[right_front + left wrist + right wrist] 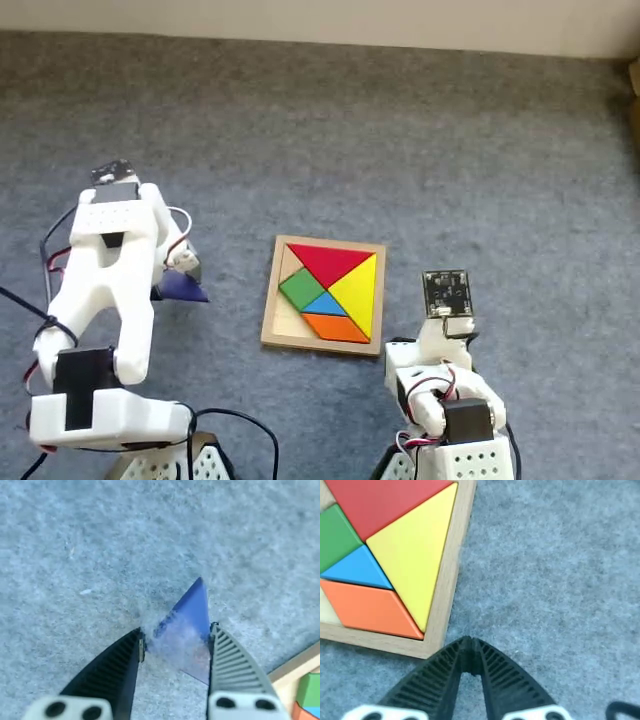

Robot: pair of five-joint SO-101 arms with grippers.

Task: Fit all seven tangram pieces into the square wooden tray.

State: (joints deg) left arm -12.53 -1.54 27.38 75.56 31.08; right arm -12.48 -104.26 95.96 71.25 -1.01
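Note:
The square wooden tray (268, 300) lies on the grey carpet between the two arms. It holds red (328, 263), yellow (356, 290), green (300, 288), light blue (325, 303) and orange (336, 326) pieces. Bare wood shows at its near left corner. A dark blue triangle (192, 615) lies left of the tray, and my left gripper (176, 637) is closed on its two sides. In the high view that triangle (183, 288) pokes out beside the left arm. My right gripper (470, 645) is shut with nothing in it, just off the tray's near right corner (432, 647).
Grey carpet (450, 160) covers the whole table, with open room behind and to the right of the tray. Cables trail near both arm bases (230, 420).

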